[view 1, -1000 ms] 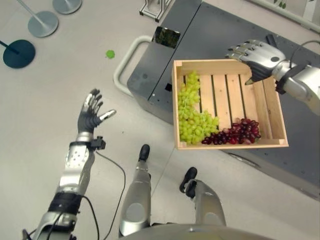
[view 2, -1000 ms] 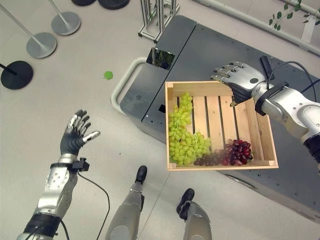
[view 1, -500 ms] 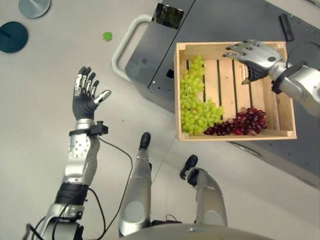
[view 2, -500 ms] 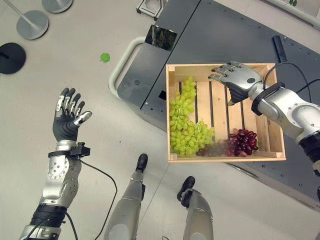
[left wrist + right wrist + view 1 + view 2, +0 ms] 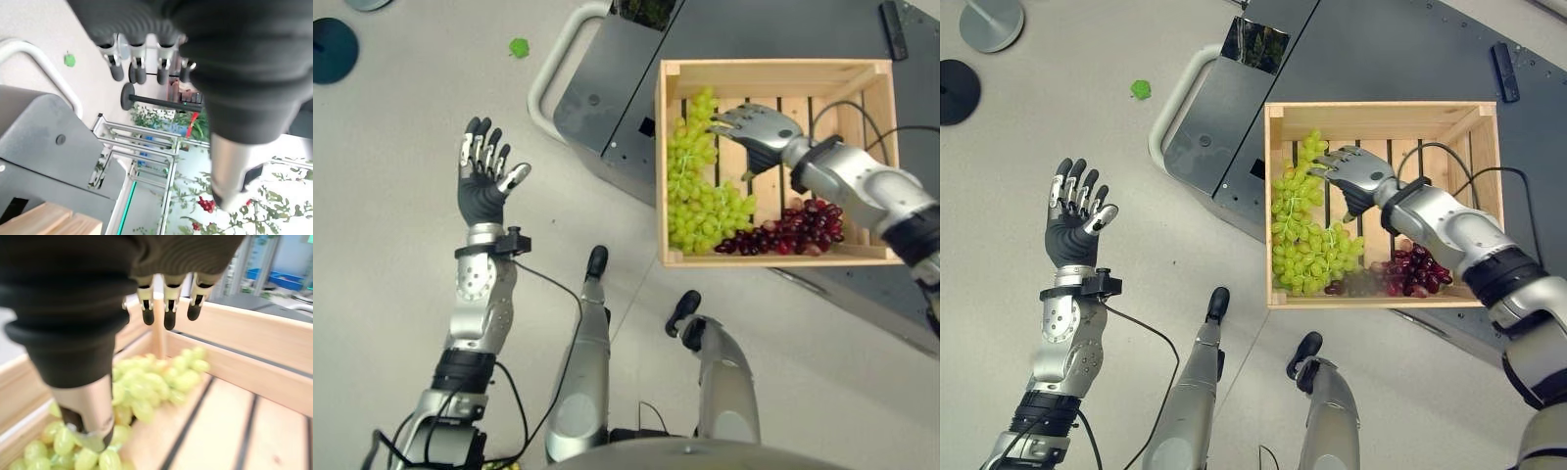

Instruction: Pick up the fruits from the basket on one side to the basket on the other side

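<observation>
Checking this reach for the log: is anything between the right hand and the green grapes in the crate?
Nothing visible. The right hand hovers open inside the wooden crate, fingers over the green grapes with only air between. The red grapes lie off to the side, nearer the robot.

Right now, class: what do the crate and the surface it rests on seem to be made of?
Crate: pale unfinished wood, apparently, with visible slats and gaps.
Surface under it: dark grey cart top, probably painted or coated metal, matte with small fasteners; uncertain.

No readable text, labels or numbers on anything I can see from my head or wrist cameras.
</observation>
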Controlling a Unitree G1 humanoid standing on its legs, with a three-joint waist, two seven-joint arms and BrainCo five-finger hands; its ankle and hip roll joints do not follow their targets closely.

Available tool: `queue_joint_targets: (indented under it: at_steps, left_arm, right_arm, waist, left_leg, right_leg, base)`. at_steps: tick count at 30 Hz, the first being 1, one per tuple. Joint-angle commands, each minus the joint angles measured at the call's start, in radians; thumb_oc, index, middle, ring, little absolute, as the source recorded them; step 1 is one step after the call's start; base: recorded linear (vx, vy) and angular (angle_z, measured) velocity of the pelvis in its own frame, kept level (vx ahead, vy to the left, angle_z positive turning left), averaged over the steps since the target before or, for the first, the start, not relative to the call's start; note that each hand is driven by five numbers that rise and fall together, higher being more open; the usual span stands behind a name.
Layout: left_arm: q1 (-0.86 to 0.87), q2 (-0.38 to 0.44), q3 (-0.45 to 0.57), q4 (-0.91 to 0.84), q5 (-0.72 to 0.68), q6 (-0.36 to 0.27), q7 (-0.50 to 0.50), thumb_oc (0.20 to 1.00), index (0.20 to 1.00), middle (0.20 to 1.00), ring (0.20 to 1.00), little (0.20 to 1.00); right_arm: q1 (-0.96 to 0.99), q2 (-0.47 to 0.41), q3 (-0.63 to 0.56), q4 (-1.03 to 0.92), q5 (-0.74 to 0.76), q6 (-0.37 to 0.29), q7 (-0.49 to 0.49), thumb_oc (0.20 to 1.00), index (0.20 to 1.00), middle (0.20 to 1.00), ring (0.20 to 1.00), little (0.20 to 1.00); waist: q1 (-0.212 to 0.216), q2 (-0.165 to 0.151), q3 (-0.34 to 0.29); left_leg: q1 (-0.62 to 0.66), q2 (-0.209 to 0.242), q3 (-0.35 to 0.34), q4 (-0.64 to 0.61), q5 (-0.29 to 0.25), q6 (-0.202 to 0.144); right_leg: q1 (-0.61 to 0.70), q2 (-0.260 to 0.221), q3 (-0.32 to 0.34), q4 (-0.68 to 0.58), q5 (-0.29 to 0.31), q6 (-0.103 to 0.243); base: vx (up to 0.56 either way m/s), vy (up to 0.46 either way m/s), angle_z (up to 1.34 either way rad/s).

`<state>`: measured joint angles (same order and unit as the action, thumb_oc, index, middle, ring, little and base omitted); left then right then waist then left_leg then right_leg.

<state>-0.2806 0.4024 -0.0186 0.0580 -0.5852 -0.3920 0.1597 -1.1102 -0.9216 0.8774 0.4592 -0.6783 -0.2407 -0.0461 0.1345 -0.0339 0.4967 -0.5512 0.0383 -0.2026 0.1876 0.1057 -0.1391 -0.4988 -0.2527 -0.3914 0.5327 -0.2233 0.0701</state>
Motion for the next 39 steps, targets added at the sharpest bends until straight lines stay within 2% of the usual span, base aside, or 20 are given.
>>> queue_joint_targets:
  at_steps: [1, 14, 20, 21, 22, 23, 24, 25, 26, 27, 29, 33, 39]
  left_arm:
    - [-0.044, 0.006, 0.008, -0.115, -0.043, -0.068, 0.010, 1.000, 1.000, 1.000, 1.000, 1.000]
    - [-0.059, 0.008, -0.011, -0.120, -0.047, -0.065, 0.022, 1.000, 1.000, 1.000, 1.000, 1.000]
    - [-0.061, 0.005, -0.014, -0.131, -0.049, -0.062, 0.020, 1.000, 1.000, 1.000, 1.000, 1.000]
    - [-0.061, 0.004, -0.014, -0.129, -0.049, -0.061, 0.020, 1.000, 1.000, 1.000, 1.000, 1.000]
    - [-0.060, 0.004, -0.015, -0.132, -0.051, -0.061, 0.018, 1.000, 1.000, 1.000, 1.000, 1.000]
    - [-0.062, 0.005, -0.017, -0.130, -0.053, -0.059, 0.017, 1.000, 1.000, 1.000, 1.000, 1.000]
    - [-0.062, 0.008, -0.018, -0.131, -0.055, -0.058, 0.016, 1.000, 1.000, 1.000, 1.000, 1.000]
    - [-0.065, 0.011, -0.018, -0.130, -0.055, -0.055, 0.016, 1.000, 1.000, 1.000, 1.000, 1.000]
    - [-0.062, 0.013, -0.019, -0.132, -0.055, -0.053, 0.013, 1.000, 1.000, 1.000, 1.000, 1.000]
    - [-0.063, 0.013, -0.018, -0.131, -0.055, -0.053, 0.013, 1.000, 1.000, 1.000, 1.000, 1.000]
    - [-0.061, 0.018, -0.018, -0.134, -0.054, -0.048, 0.010, 1.000, 1.000, 1.000, 1.000, 1.000]
    - [-0.058, 0.017, -0.021, -0.138, -0.051, -0.041, 0.005, 1.000, 1.000, 1.000, 1.000, 1.000]
    - [-0.054, 0.012, -0.025, -0.145, -0.050, -0.042, -0.002, 1.000, 1.000, 1.000, 1.000, 1.000]
  right_arm:
    - [-0.142, -0.006, 0.075, 0.008, -0.027, 0.008, 0.011, 1.000, 1.000, 1.000, 1.000, 1.000]
    - [-0.221, 0.142, 0.127, 0.089, -0.047, 0.024, 0.014, 1.000, 1.000, 1.000, 1.000, 1.000]
    - [-0.242, 0.164, 0.140, 0.116, -0.045, 0.032, 0.022, 1.000, 1.000, 1.000, 1.000, 1.000]
    - [-0.243, 0.166, 0.145, 0.130, -0.044, 0.034, 0.026, 1.000, 1.000, 1.000, 1.000, 1.000]
    - [-0.244, 0.169, 0.149, 0.149, -0.044, 0.038, 0.029, 1.000, 1.000, 1.000, 1.000, 1.000]
    - [-0.248, 0.172, 0.154, 0.158, -0.045, 0.039, 0.036, 1.000, 1.000, 1.000, 1.000, 1.000]
    - [-0.252, 0.179, 0.161, 0.169, -0.047, 0.043, 0.042, 1.000, 1.000, 1.000, 1.000, 1.000]
    - [-0.254, 0.184, 0.170, 0.187, -0.049, 0.048, 0.053, 1.000, 1.000, 1.000, 1.000, 1.000]
    - [-0.258, 0.196, 0.171, 0.220, -0.043, 0.055, 0.064, 1.000, 1.000, 1.000, 1.000, 1.000]
    - [-0.259, 0.197, 0.173, 0.221, -0.043, 0.055, 0.064, 1.000, 1.000, 1.000, 1.000, 1.000]
    - [-0.272, 0.203, 0.189, 0.253, -0.049, 0.062, 0.075, 1.000, 1.000, 1.000, 1.000, 1.000]
    - [-0.289, 0.193, 0.206, 0.269, -0.057, 0.061, 0.085, 1.000, 1.000, 1.000, 1.000, 1.000]
    - [-0.313, 0.141, 0.185, 0.266, -0.054, 0.071, 0.028, 1.000, 1.000, 1.000, 1.000, 1.000]
  waist:
    - [0.019, 0.002, 0.023]
    - [0.043, -0.007, 0.023]
    - [0.047, -0.009, 0.023]
    - [0.046, -0.013, 0.023]
    - [0.050, -0.011, 0.023]
    - [0.048, -0.015, 0.023]
    - [0.052, -0.014, 0.023]
    - [0.051, -0.018, 0.023]
    - [0.056, -0.016, 0.023]
    - [0.053, -0.020, 0.023]
    - [0.058, -0.020, 0.023]
    - [0.059, -0.019, 0.023]
    - [0.059, -0.015, 0.023]
  left_leg:
    - [0.011, -0.061, 0.008, 0.029, -0.051, 0.059]
    - [-0.028, -0.072, -0.002, 0.028, -0.046, 0.063]
    - [-0.036, -0.078, -0.009, 0.029, -0.047, 0.064]
    - [-0.020, -0.079, -0.011, 0.030, -0.072, 0.061]
    - [-0.035, -0.082, -0.011, 0.032, -0.050, 0.063]
    - [-0.021, -0.082, -0.014, 0.033, -0.074, 0.060]
    - [-0.037, -0.083, -0.013, 0.034, -0.051, 0.064]
    - [-0.024, -0.084, -0.017, 0.034, -0.075, 0.062]
    - [-0.042, -0.086, -0.015, 0.037, -0.054, 0.067]
    - [-0.027, -0.085, -0.017, 0.037, -0.077, 0.064]
    - [-0.031, -0.086, -0.018, 0.041, -0.081, 0.066]
    - [-0.041, -0.089, -0.021, 0.042, -0.081, 0.069]
    - [-0.039, -0.089, -0.026, 0.030, -0.074, 0.068]
  right_leg:
    - [-0.008, 0.078, -0.009, -0.117, 0.080, 0.006]
    - [-0.042, 0.077, -0.019, -0.117, 0.084, 0.010]
    - [-0.050, 0.073, -0.024, -0.106, 0.079, 0.010]
    - [-0.039, 0.075, -0.012, -0.098, 0.053, 0.017]
    - [-0.048, 0.071, -0.026, -0.103, 0.075, 0.009]
    - [-0.038, 0.073, -0.013, -0.098, 0.052, 0.017]
    - [-0.051, 0.069, -0.026, -0.099, 0.075, 0.009]
    - [-0.040, 0.072, -0.011, -0.096, 0.053, 0.017]
    - [-0.052, 0.068, -0.024, -0.100, 0.077, 0.009]
    - [-0.042, 0.071, -0.010, -0.095, 0.053, 0.017]
    - [-0.047, 0.070, -0.008, -0.087, 0.048, 0.018]
    - [-0.059, 0.066, -0.008, -0.078, 0.047, 0.019]
    - [-0.064, 0.063, -0.013, -0.069, 0.040, 0.022]
  base:
    - [0.00, 0.000, 0.00]
    - [0.00, -0.002, 0.04]
    - [0.01, -0.005, 0.00]
    - [0.01, 0.001, 0.07]
    - [0.09, -0.041, 0.11]
    - [-0.08, 0.035, 0.17]
    - [0.07, -0.033, 0.18]
    - [-0.08, 0.047, 0.18]
    - [0.07, -0.031, 0.12]
    - [0.00, 0.012, 0.06]
    - [0.04, -0.015, 0.00]
    - [0.00, 0.000, 0.00]
    - [0.00, 0.000, 0.00]
